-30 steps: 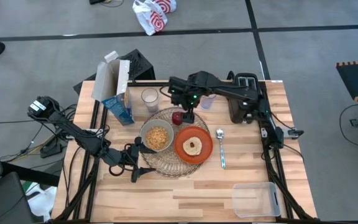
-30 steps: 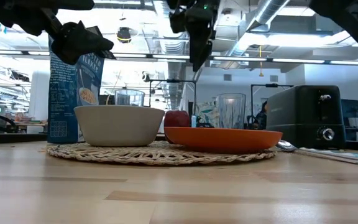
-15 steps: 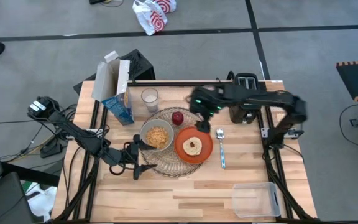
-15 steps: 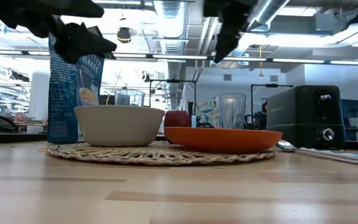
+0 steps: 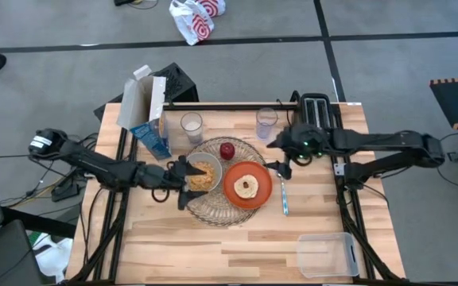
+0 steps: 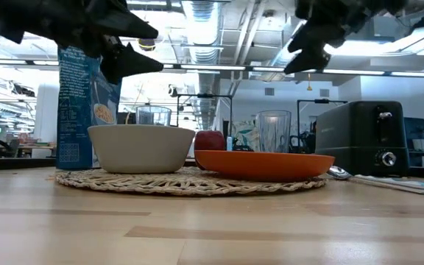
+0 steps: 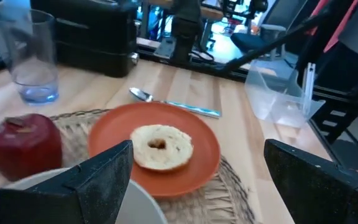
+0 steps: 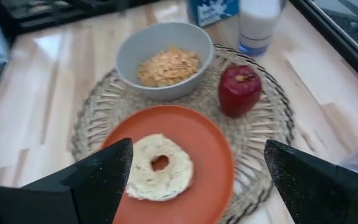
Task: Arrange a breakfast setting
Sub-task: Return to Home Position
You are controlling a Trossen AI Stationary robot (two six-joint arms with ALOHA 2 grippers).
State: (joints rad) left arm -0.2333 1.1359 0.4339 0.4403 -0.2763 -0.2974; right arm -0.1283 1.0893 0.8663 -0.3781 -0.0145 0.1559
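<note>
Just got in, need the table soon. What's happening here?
Nothing is being held. Cereal is in the grey bowl, the bread lies on the orange plate, and the red apple sits on the woven mat. The left hand hovers open over the bowl's edge; the right hand, open, near the spoon.

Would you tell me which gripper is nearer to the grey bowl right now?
Left. The left gripper is at the bowl's rim; the right gripper sits beyond the plate, near the spoon.

Red bullseye logo on white bag point(image 5: 198, 17); cereal box point(image 6: 87, 110) print unreadable
</note>
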